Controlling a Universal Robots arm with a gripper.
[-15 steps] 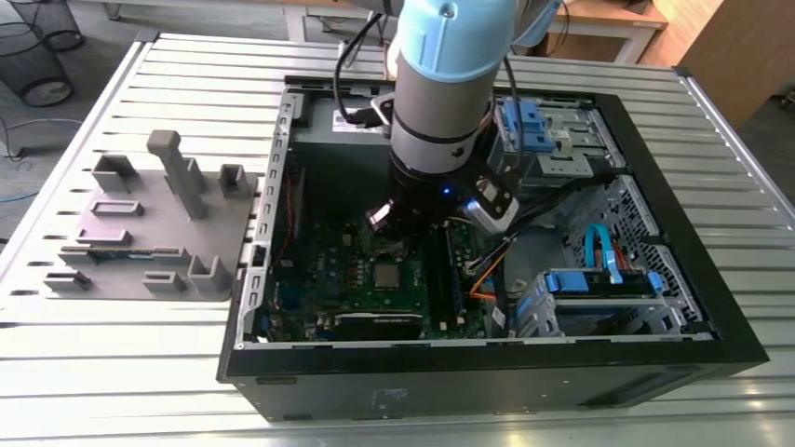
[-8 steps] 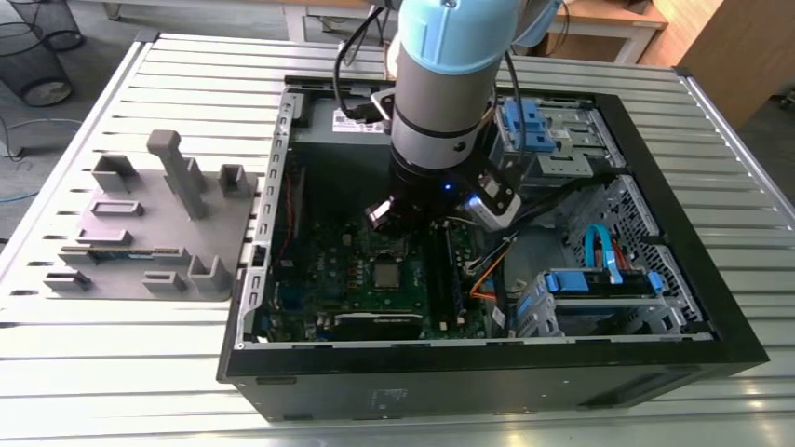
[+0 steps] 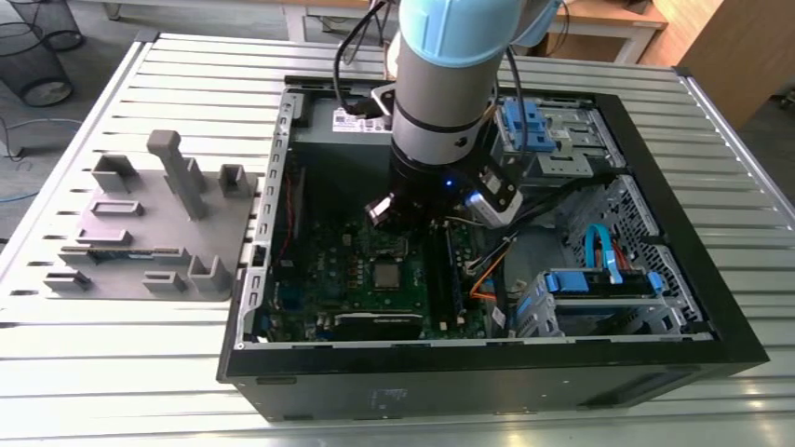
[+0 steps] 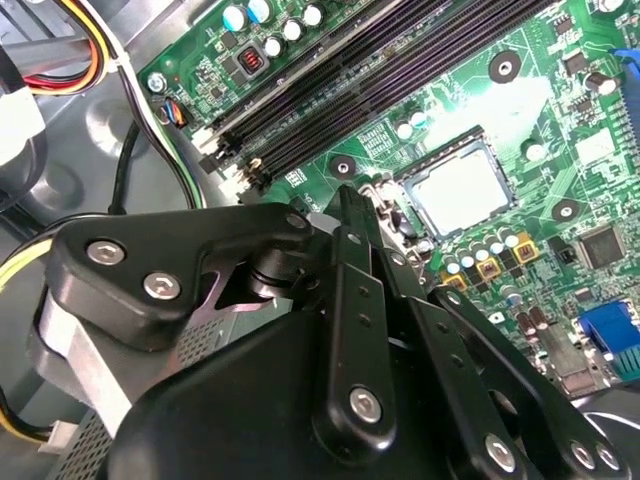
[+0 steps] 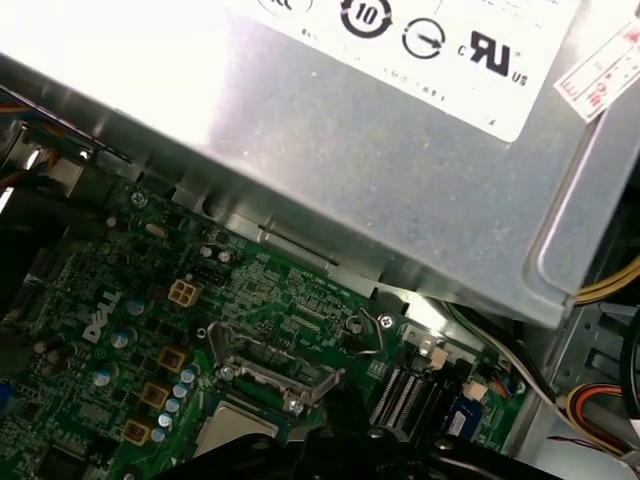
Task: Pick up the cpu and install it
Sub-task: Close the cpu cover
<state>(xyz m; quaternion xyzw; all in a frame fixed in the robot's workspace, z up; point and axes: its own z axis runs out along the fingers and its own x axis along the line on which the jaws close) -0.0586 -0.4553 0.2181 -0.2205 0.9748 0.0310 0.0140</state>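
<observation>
The cpu (image 3: 389, 275) lies flat in its socket on the green motherboard (image 3: 326, 279) inside the open computer case. Its dull silver top is lit in the second wrist view (image 4: 462, 188), and its edge peeks out in the first wrist view (image 5: 235, 428). The socket's silver hinged frame (image 5: 275, 365) stands raised beside it. My gripper (image 3: 395, 219) hangs a little above the board, just beyond the socket toward the power supply. Its black fingers (image 4: 350, 215) come together with nothing seen between them.
The silver power supply (image 5: 350, 150) sits close by the socket. Black memory slots (image 4: 400, 60) run alongside it. Drive cages and coloured cables (image 3: 597, 284) fill the case toward the exterior view's right. A grey parts fixture (image 3: 149, 223) rests on the slatted table outside the case.
</observation>
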